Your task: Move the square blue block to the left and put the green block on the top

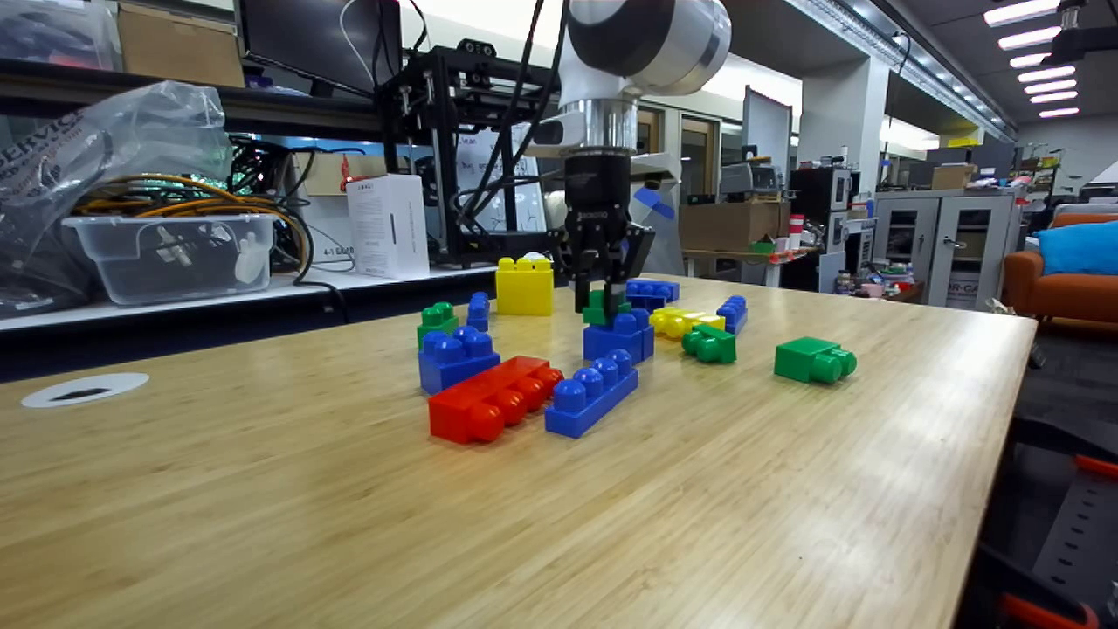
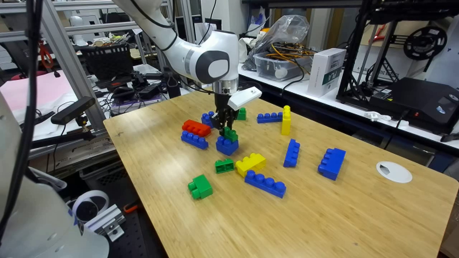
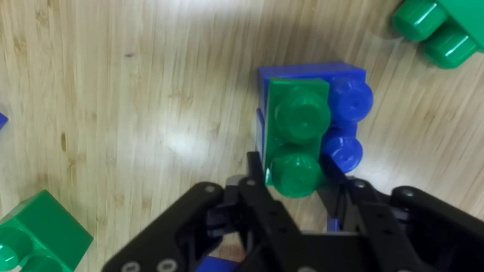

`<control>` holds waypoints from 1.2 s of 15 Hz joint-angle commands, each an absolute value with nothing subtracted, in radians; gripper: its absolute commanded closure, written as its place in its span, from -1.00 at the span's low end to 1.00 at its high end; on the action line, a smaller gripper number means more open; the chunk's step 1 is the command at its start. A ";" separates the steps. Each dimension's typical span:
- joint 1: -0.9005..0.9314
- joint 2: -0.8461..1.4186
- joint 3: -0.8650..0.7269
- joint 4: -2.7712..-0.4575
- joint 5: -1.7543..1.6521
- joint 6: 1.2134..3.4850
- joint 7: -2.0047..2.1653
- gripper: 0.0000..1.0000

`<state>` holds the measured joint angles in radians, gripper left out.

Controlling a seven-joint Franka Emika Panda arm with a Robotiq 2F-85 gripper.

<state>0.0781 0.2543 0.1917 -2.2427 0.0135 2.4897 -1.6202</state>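
Sitting partly between the jaws is the green block (image 3: 297,138).

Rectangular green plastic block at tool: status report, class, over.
Tool straddling green block, grip unclear. Stacked atop one side of square blue plastic block. No obstruction visible.

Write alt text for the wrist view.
A black gripper straddles a small green block over the left half of a square blue block. A second green block is cut off at lower left, a third green block at upper right, on a wooden table.
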 commanded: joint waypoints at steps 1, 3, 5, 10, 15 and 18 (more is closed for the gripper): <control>0.068 0.273 0.195 -2.247 0.008 2.514 -1.632 -0.46; 0.068 0.275 0.196 -2.246 0.008 2.513 -1.630 -0.74; 0.068 0.278 0.198 -2.245 0.008 2.512 -1.629 -0.98; 0.068 0.273 0.198 -2.243 0.008 2.510 -1.626 -1.00; 0.072 0.249 0.192 -2.231 0.002 2.479 -1.603 -1.00; 0.080 0.233 0.182 -2.216 -0.021 2.450 -1.552 -1.00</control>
